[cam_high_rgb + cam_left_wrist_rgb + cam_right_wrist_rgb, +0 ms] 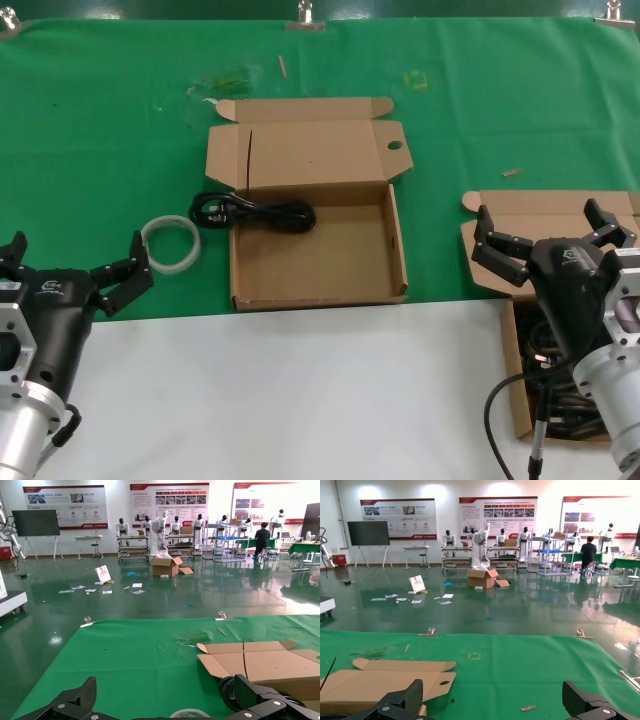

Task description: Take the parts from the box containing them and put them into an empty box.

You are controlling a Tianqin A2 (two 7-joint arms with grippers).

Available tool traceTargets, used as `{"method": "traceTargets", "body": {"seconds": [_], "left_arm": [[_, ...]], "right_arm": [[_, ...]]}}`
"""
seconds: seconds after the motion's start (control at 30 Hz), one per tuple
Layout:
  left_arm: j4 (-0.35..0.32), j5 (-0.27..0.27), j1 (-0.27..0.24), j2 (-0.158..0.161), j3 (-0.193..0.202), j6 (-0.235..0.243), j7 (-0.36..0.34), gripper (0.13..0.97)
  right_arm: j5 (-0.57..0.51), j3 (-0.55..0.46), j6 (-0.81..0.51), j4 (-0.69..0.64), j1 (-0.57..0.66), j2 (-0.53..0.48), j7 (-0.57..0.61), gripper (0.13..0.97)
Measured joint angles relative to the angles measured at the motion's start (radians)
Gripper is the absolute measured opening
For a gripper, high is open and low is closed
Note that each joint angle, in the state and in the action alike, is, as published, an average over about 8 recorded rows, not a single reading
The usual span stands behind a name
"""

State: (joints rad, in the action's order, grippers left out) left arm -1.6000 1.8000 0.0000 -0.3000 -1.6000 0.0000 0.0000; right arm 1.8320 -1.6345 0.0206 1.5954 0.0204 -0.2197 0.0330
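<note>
The empty box (pixel 390 255) lies open at the centre, its lid tab pierced by a round hole. One black power cord (pixel 262 212) lies at its back left, across the left wall, plug end out on the cloth. The box containing the parts (pixel 517 395) is at the right, with dark cords (pixel 540 345) inside, mostly hidden by my right arm. My right gripper (pixel 550 236) is open and empty above that box's lid. My left gripper (pixel 75 262) is open and empty at the left, near the white ring. The left wrist view shows the cord (pixel 226 692) beside a fingertip (pixel 252 695).
A white translucent ring (pixel 170 243) lies on the green cloth left of the centre box; its rim shows in the left wrist view (pixel 190 713). A white surface (pixel 300 390) covers the table's front. Small scraps (pixel 511 172) lie on the cloth. The pierced lid (pixel 395 680) shows in the right wrist view.
</note>
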Motion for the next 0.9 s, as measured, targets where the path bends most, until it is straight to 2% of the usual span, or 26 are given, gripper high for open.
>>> {"method": "traceTargets", "body": {"seconds": [0.9], "left_arm": [[0.000,0.000,0.000,0.000,0.000,0.000,0.000,0.966]], "right_arm": [[0.000,0.000,0.000,0.000,0.000,0.000,0.000,0.966]]}}
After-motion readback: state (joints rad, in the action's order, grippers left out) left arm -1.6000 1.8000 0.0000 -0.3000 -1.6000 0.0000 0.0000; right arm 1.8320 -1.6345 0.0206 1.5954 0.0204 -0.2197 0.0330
